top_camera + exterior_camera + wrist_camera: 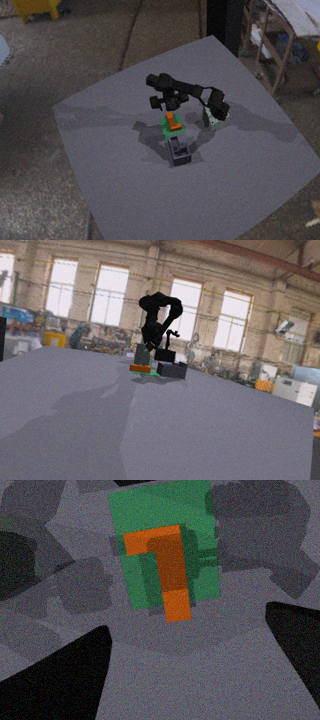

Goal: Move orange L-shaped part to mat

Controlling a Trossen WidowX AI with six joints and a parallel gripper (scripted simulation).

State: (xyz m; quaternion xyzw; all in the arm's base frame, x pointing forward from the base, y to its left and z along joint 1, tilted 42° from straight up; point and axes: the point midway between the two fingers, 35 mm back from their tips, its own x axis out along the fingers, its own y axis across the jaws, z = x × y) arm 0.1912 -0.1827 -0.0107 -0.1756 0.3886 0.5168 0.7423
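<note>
Though blurry, part (166,567) below open jaws.

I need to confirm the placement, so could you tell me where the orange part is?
In the top view, the orange part lies on the green mat, between the open gripper and the grey tray.

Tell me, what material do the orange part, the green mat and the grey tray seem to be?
Orange L-shaped part: rigid, matte, maybe plastic; sharp blocky edges, no shine. Green mat: thin flat sheet, matte; material unclear. Grey tray: dark, rigid block with crisp pocket walls, dull finish; plastic or metal, cannot tell.
</note>
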